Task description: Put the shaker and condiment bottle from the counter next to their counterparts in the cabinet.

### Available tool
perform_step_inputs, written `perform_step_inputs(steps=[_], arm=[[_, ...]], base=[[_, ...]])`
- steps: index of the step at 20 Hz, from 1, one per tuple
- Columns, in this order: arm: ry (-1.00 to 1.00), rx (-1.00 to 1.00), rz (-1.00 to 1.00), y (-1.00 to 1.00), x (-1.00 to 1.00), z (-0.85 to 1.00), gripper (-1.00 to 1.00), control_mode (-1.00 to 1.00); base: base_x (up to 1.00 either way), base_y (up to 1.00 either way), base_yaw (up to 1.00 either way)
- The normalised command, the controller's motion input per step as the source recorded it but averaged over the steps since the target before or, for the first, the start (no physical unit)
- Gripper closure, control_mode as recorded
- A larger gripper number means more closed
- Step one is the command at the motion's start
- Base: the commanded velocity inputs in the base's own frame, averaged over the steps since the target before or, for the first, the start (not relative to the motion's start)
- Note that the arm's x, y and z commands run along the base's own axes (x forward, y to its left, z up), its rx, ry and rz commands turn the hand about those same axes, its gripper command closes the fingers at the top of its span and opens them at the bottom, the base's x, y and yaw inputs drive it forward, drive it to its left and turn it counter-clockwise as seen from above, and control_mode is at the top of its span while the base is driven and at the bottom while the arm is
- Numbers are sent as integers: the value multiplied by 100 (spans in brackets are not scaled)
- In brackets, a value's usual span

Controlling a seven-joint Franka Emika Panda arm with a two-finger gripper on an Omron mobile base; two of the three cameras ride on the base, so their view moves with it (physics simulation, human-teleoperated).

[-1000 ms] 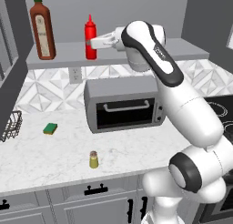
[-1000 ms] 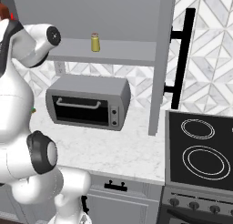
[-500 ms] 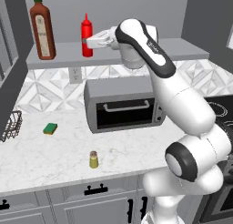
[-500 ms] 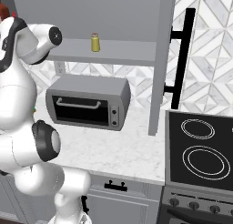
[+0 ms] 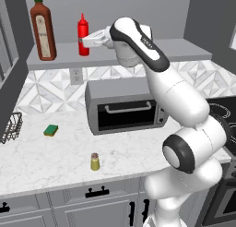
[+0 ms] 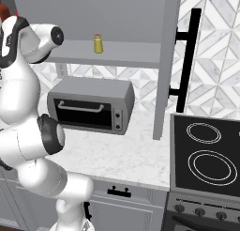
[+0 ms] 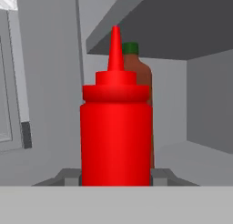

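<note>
**Gripper's got the ketchup-style bottle up on the shelf – handling notes**

Gripper [image 5: 87,39] is clamped on the condiment bottle [image 5: 83,35], jaws held wide apart by its lower body. In the hand view we see the bottle [image 7: 116,127] upright and dead centre, with the tall brown sauce bottle [image 7: 139,82] right behind it. From the left base view the red bottle sits over the cabinet shelf [image 5: 184,48], a bit right of the brown sauce bottle [image 5: 43,30]; we can't tell if its base is touching the shelf yet.

Handling-wise, we reckon it's light, smooth plastic that's a little squishy, so a mid-to-low body grip like this one looks right. The pointed nozzle is no place to grab. It's narrow and tallish, so it could tip if let go at a tilt.

Stuff around: the sauce bottle is the nearest thing to bump. The second shaker [image 6: 98,43] stands far off to the right on the same shelf. The shaker [image 5: 95,162] we still need waits on the counter [image 5: 41,157], near the front edge, with a green sponge [image 5: 51,129], a wire rack [image 5: 11,127] and the toaster oven [image 5: 124,106] further back.
</note>
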Motion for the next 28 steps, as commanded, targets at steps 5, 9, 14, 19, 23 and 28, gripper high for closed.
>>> perform_step_inputs(steps=[5, 9, 14, 19, 23, 28], arm=[[0, 0, 0, 8, 25, -2, 100, -100], [0, 0, 1, 18, 27, -8, 100, -100], [0, 0, 2, 20, 27, -9, 100, -100], [0, 0, 4, 11, 15, -11, 100, -100], [0, 0, 5, 7, 4, -17, 100, -100], [0, 0, 4, 11, 7, -18, 100, -100]], base=[[0, 0, 0], [0, 0, 0], [0, 0, 0], [0, 0, 0], [0, 0, 0], [0, 0, 0]])
